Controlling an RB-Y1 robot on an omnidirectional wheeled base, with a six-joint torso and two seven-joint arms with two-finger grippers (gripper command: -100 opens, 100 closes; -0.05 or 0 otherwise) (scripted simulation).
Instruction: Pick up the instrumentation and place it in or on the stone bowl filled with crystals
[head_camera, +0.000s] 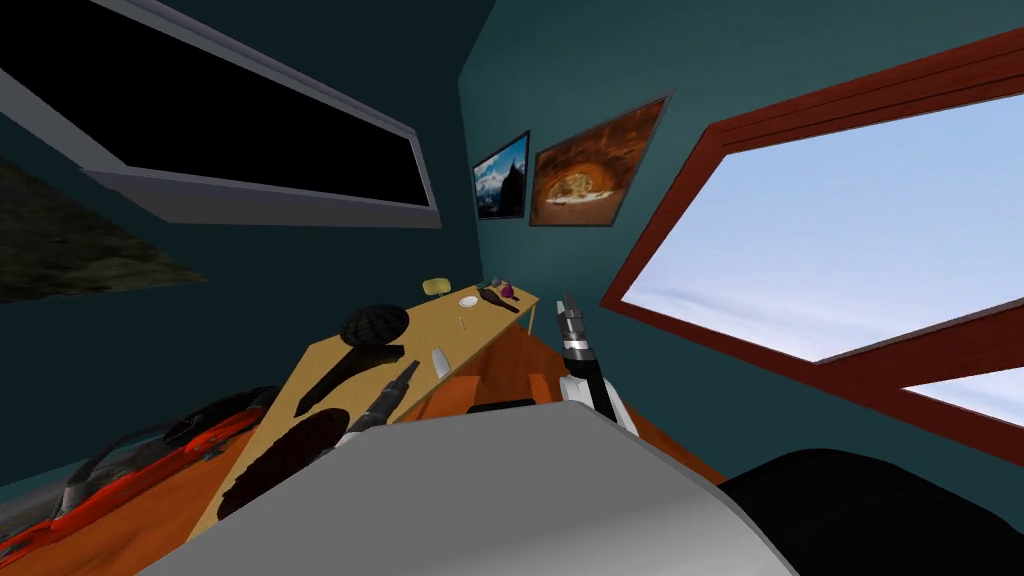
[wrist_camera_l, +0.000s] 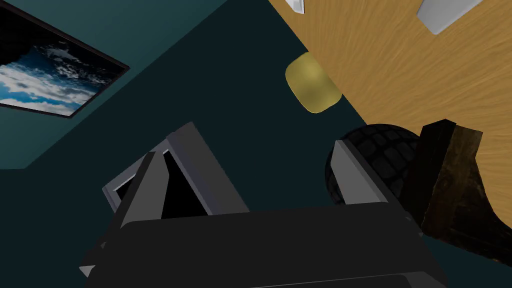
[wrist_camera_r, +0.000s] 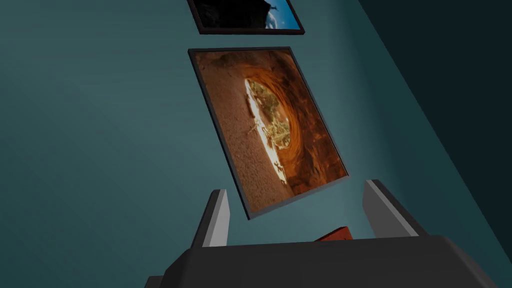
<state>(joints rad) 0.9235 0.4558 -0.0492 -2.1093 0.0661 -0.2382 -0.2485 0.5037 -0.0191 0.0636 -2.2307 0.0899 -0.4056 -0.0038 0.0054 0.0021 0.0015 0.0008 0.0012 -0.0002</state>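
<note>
Head view: the black round thing (head_camera: 375, 323) lies on the bench (head_camera: 455, 330), near the left pincer (head_camera: 408, 372). The bowl (head_camera: 508, 290) sits at the bench's near end.
Left wrist view: the pincer is wide. The round thing is just beside one finger (wrist_camera_l: 355, 175), outside the gap.
Right wrist view: the right pincer (wrist_camera_r: 300, 215) is wide too

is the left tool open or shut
Open: the left tool has its two fingers standing wide apart, with nothing held between them.
</note>
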